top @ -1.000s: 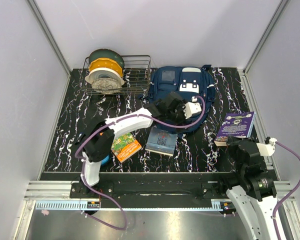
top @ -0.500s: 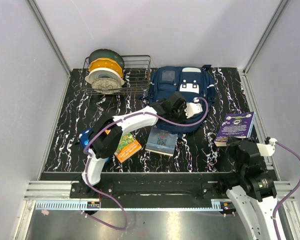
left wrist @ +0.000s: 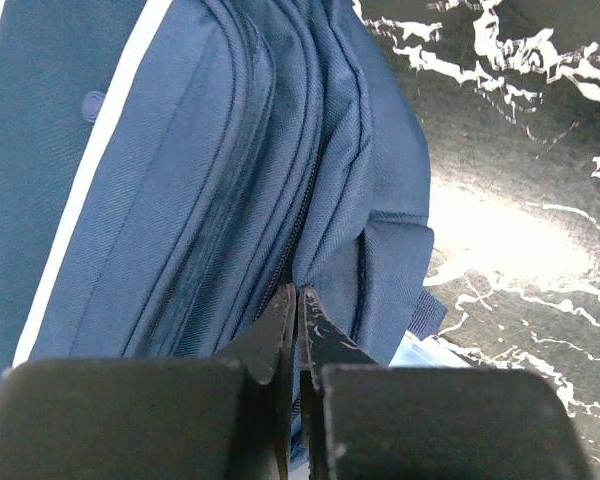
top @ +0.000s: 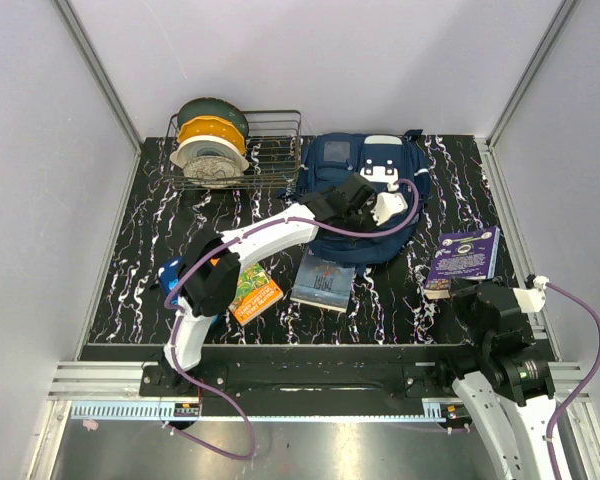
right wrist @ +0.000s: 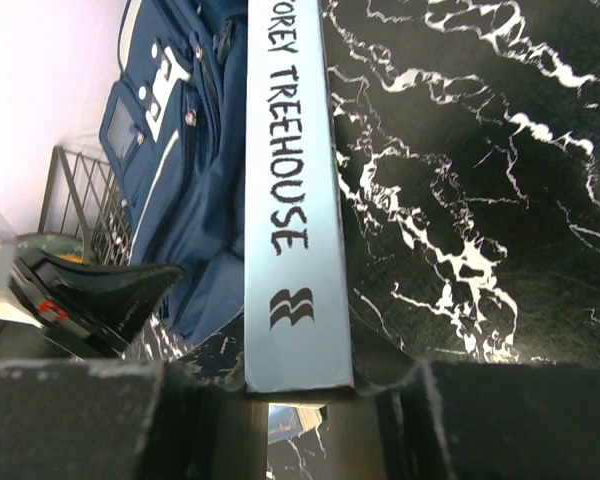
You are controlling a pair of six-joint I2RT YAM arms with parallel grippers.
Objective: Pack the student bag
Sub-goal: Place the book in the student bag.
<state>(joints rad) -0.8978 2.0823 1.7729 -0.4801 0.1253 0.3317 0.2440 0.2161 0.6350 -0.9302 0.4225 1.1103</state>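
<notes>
I see the student bag (top: pixel 338 160) lying front-up at the bench's (top: pixel 140 250) far edge, right of centre, its long axis running far to near. The wire rack (top: pixel 275 150) sits just beside its left side. Bare marble shows between its right side and the bench's right edge. My left gripper (left wrist: pixel 296 300) is pressed together on the bag's zip seam. My right gripper (right wrist: pixel 298 388) clamps the purple book (right wrist: pixel 290 200) near the right edge.

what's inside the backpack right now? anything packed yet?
Can't see inside: the student bag shows no opening, so its fabric covers any contents. The left fingers are pinched shut at a zip seam. The purple book is outside, held by the right fingers.
</notes>
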